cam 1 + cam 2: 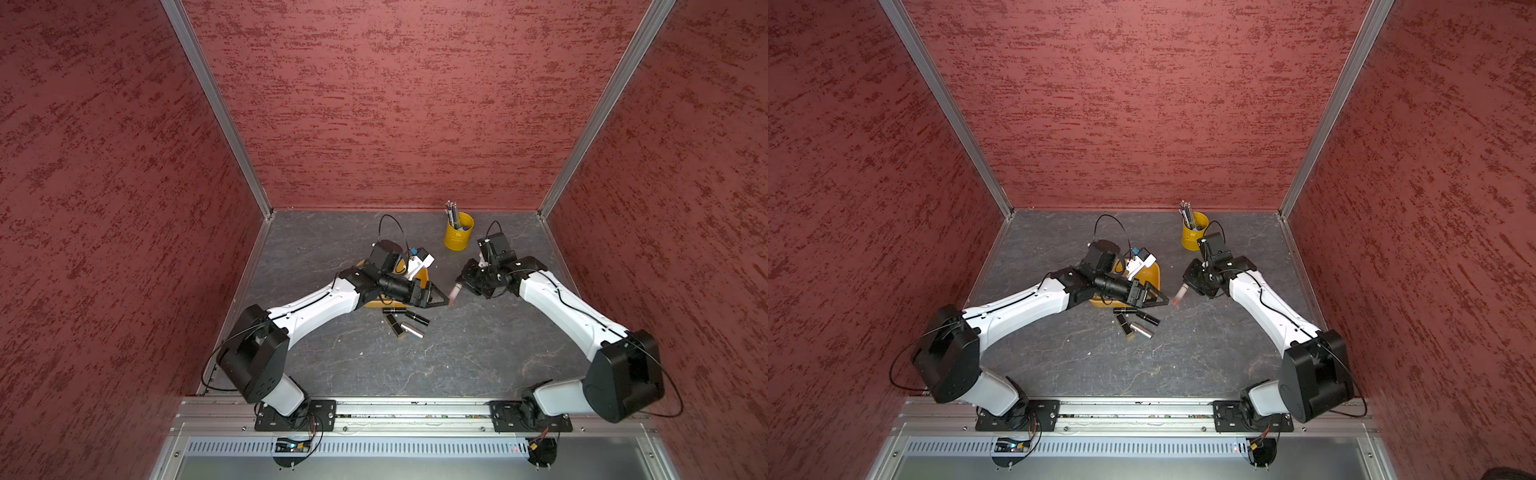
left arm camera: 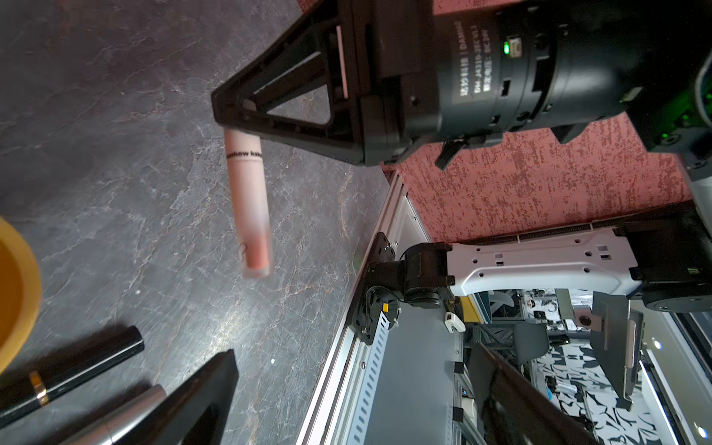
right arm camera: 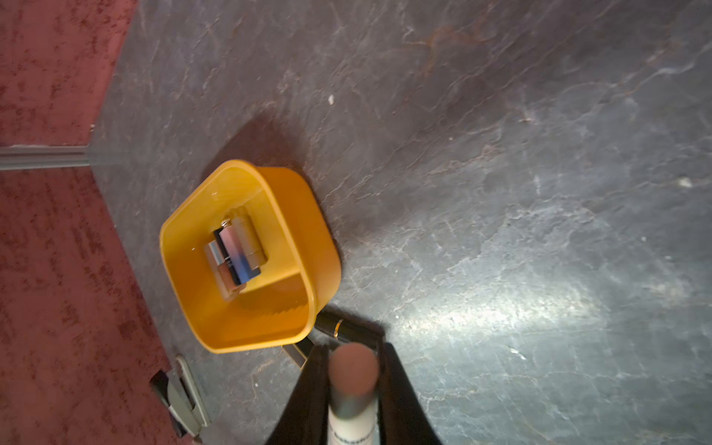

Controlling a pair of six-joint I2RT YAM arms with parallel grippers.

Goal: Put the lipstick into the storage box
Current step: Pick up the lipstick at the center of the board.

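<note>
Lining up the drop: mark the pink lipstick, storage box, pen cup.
pink lipstick (image 2: 248,200), left wrist view, mid-barrel.
storage box (image 3: 312,235), right wrist view, outer wall.
pen cup (image 1: 457,240), in a top view, outer wall.

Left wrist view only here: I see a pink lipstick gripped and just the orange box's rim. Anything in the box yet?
Observer: Yes. The right wrist view shows a few lipsticks lying together on the storage box floor.
Operator: How many lie outside it?
Observer: Four loose lipsticks in both top views, by the box's near side.
Operator: Other clutter?
Observer: A yellow pen cup stands farther back, apart from the box.
</note>
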